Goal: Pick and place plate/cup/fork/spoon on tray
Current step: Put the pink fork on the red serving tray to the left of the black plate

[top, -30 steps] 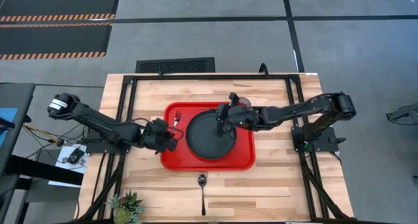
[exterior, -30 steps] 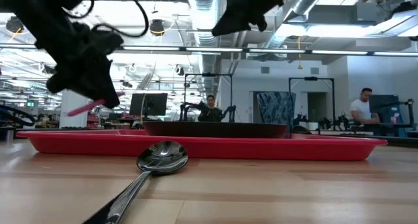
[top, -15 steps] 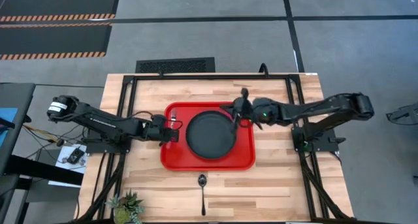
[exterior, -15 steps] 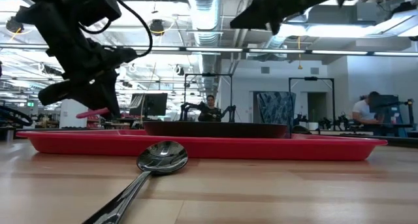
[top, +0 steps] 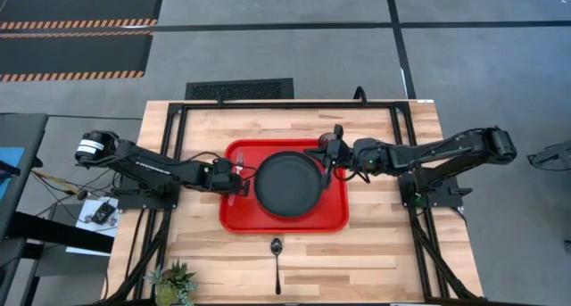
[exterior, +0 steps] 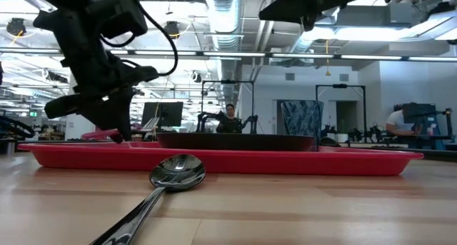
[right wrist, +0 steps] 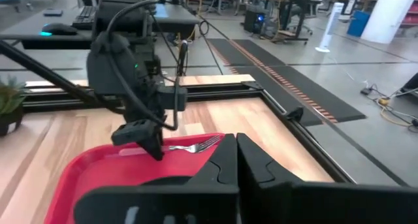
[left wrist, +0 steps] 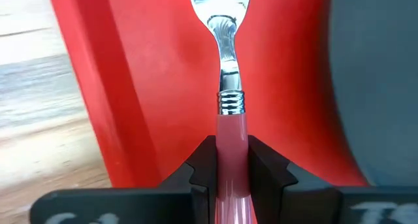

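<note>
My left gripper (top: pixel 235 177) is shut on the fork (left wrist: pixel 225 61), which has a pink handle and silvery tines. It is low over the left part of the red tray (top: pixel 239 219), and shows in the low view (exterior: pixel 120 133) and the right wrist view (right wrist: pixel 149 138). The black plate (top: pixel 288 181) lies in the tray's middle. The dark spoon (top: pixel 277 252) lies on the table near the front edge, its bowl (exterior: pixel 177 172) toward the tray. My right gripper (right wrist: pixel 234 160) is shut and empty, up over the tray's far right corner (top: pixel 332 151). I cannot make out the cup. My left gripper pinches the fork's pink handle (left wrist: pixel 232 129) between its two fingers, just behind the metal collar. The fingers close across the handle, coming from the table's left, and the tines (right wrist: pixel 204 144) point to the table's far edge. The fork is about level, low over the tray floor; whether it touches, I cannot tell.
A small potted plant (top: pixel 174 284) stands at the table's near left corner. Black frame rails (top: pixel 174 136) run along the table's left and right sides. Bare wood lies near the front around the spoon. People show far off in the room behind the table.
My left gripper has gone down and a little toward the table's far edge with the fork, which has come from tilted to about level, close over the tray. My right gripper has drawn back from over the plate toward the tray's far right corner and risen.
</note>
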Motion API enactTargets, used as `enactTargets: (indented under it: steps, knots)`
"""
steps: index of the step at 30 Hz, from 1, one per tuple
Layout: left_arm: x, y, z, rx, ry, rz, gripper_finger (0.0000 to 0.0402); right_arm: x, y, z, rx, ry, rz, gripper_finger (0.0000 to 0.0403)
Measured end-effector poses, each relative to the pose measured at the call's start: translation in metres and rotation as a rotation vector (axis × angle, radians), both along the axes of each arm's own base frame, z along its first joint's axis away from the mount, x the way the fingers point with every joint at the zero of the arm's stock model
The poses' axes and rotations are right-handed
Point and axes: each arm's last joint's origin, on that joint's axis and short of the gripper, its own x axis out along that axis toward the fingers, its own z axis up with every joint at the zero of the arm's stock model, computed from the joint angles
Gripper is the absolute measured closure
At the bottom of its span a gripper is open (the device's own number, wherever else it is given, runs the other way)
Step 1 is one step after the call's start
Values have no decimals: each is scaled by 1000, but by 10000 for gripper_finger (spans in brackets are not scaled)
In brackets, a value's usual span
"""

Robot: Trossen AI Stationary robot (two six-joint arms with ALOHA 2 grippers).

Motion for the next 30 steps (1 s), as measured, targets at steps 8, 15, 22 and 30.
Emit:
enactTargets:
  steps: [8, 15, 22, 30]
  knots:
    - [5, -3, -13, -27, 41, 12, 357, 0, 1, 0, 0, 0, 4, 399]
    - [8, -3, -17, -29, 37, 19, 354, 0, 1, -1, 0, 7, 3, 396]
    - [8, -3, -17, -27, 40, 19, 325, 0, 2, -1, 0, 7, 4, 398]
    - [8, -6, -17, -19, 43, 2, 319, 0, 5, -1, 0, 7, 15, 397]
